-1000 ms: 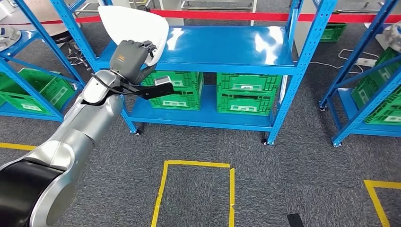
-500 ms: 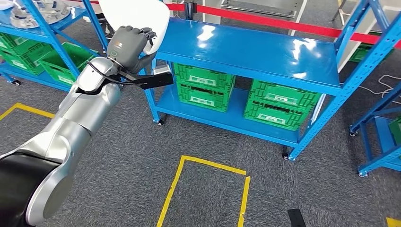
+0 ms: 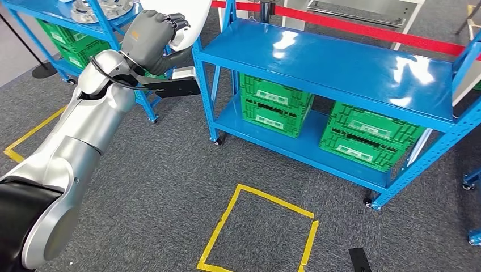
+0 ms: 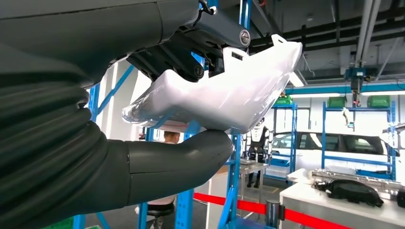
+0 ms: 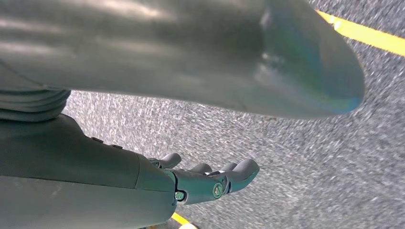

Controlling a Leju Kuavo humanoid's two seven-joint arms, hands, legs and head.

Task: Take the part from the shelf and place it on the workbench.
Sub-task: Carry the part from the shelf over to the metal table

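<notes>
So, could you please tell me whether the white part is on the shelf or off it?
Off it. The left hand holds the white part in the air, clear of the blue shelf.

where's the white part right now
In the head view, the glossy white plastic part is top left, held up by the left hand, beside the blue shelf.

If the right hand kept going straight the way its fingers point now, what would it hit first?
Most likely the grey carpet floor. The right hand hangs with nothing in it, fingers partly curled, and nothing else shows ahead of them. Depth is hard to judge from the right wrist view.
</notes>
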